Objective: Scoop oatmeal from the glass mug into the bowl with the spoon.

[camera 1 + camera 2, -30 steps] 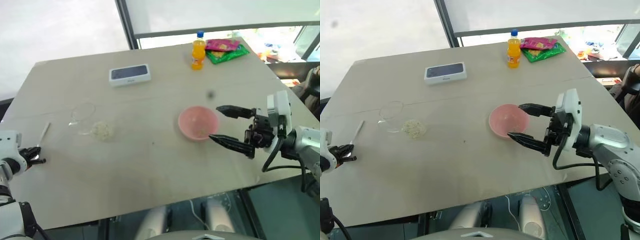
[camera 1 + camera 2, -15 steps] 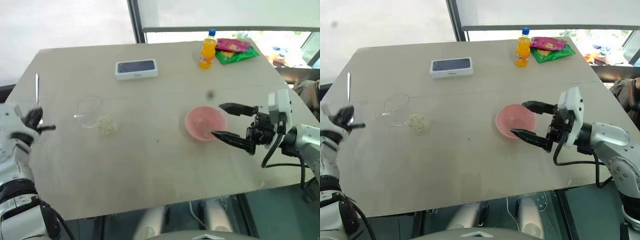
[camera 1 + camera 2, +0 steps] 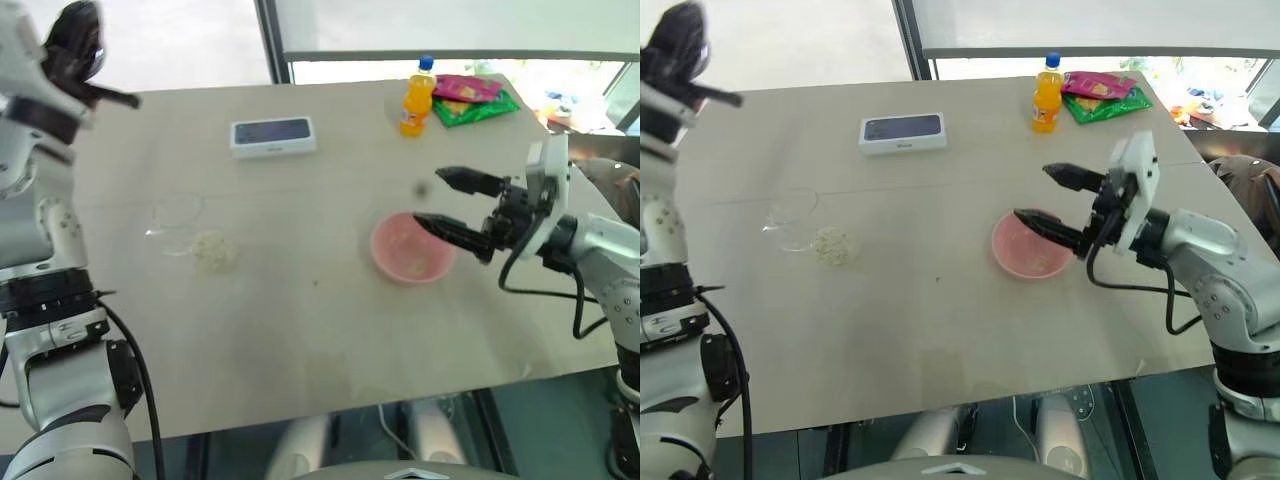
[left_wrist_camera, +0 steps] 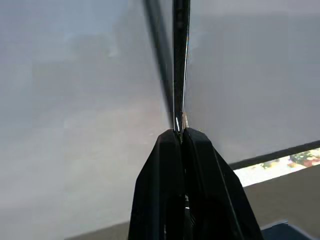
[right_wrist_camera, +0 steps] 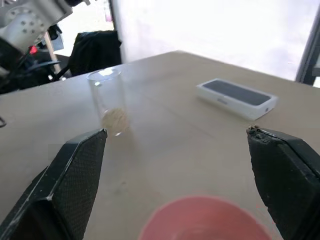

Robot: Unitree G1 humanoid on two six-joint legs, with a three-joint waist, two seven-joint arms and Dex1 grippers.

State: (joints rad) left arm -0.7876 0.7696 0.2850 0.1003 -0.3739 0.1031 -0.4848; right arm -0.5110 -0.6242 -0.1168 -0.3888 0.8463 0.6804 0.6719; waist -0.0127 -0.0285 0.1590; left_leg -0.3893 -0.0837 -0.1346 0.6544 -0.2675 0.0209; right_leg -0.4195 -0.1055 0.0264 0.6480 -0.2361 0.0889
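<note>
Pale beige table (image 3: 300,330) with a plain, unpatterned top. Pink bowl (image 3: 410,250), just beside the black fingers of the right gripper (image 3: 440,205). Clear, colourless glass mug (image 3: 178,222); pale beige oatmeal (image 3: 213,250). Silvery spoon (image 4: 179,65) between the black fingers of the left gripper (image 4: 181,134). White box (image 3: 273,137) with a dark top. Orange bottle (image 3: 415,100) with a blue cap; pink and green packets (image 3: 470,98).

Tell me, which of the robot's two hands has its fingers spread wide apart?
The right gripper, hovering above the shallow pink bowl; the left gripper's fingers are pinched shut.
</note>
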